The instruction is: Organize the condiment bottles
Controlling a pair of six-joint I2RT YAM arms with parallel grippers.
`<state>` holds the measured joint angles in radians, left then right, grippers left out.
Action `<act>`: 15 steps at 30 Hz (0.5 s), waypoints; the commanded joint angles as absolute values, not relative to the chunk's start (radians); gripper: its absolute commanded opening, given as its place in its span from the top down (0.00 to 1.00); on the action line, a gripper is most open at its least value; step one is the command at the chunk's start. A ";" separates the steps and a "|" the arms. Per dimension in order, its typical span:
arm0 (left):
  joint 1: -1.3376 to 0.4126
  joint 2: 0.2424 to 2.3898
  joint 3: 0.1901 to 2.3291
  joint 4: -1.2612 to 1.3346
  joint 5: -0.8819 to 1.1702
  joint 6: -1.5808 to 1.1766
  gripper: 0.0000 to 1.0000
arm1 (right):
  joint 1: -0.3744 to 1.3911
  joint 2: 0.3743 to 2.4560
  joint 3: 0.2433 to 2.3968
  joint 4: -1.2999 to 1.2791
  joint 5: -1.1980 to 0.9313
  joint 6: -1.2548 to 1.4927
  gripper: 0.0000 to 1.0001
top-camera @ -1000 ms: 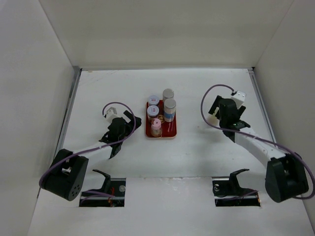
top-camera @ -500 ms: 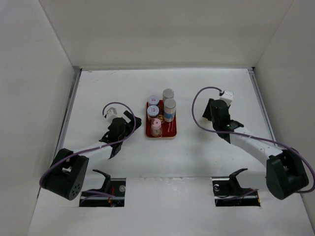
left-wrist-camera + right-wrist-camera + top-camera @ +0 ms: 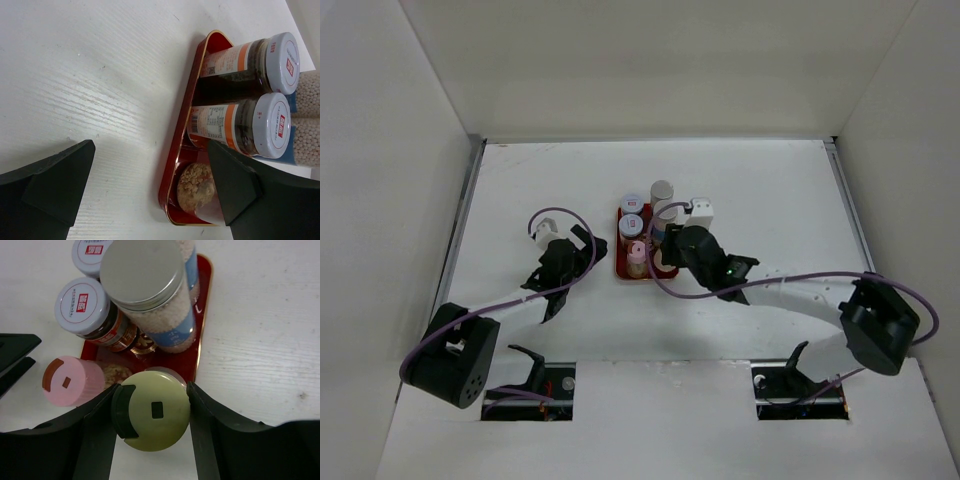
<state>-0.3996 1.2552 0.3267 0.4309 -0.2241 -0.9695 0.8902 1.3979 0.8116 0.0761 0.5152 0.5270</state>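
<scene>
1. Cream-capped bottle is now sitting between the fingers of the right claw, which was hanging well right of the red tray a second ago.
2. Both fingers are pressing the cap's sides, grasping it over the tray's near right corner, just beside the pink-capped bottle.
3. The grey-capped bottle is standing just behind.
4. The left claw is staying released, left of the tray.

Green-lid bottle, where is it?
Right wrist view: the green-lid bottle sits in the right gripper, at the edge of the red tray, beside the pink-lid bottle.
</scene>
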 commanded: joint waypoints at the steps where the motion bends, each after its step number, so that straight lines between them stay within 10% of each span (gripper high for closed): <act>1: -0.387 1.236 0.334 0.479 -0.222 -0.973 0.00 | 0.913 1.448 0.897 0.164 0.537 0.540 0.50; 8: -0.369 1.233 0.334 0.469 -0.203 -0.977 0.00 | 0.929 1.589 0.942 0.150 0.595 0.526 0.47; 15: -0.360 1.259 0.351 0.454 -0.180 -0.980 0.00 | 0.946 1.583 0.963 0.137 0.609 0.523 0.19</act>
<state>-0.3668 1.2526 0.3267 0.4301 -0.2005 -0.9737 0.9318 1.6234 0.9207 0.0982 0.5747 0.5247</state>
